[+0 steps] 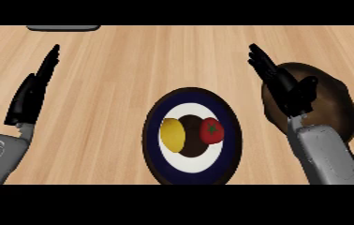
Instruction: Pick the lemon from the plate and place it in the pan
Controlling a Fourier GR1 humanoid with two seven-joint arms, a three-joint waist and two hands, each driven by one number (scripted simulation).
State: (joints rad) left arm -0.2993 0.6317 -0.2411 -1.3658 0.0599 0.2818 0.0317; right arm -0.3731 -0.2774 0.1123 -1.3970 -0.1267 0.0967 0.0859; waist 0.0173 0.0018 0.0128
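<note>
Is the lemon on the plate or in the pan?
On the plate. The lemon lies beside the tomato there, apart from the pan.

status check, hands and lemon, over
Left hand open, resting at left edge; right hand open over pan. Lemon on plate, untouched. Tomato alongside, apart.

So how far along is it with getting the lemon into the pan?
Nothing looks done yet: the lemon lies on the plate beside a tomato. Nothing is in hand: the right robot hand is open, showing over the left side of the pan, and the left robot hand rests open at the left edge. Left to do: reach the lemon, grasp it, carry it to the pan and release it.
</note>
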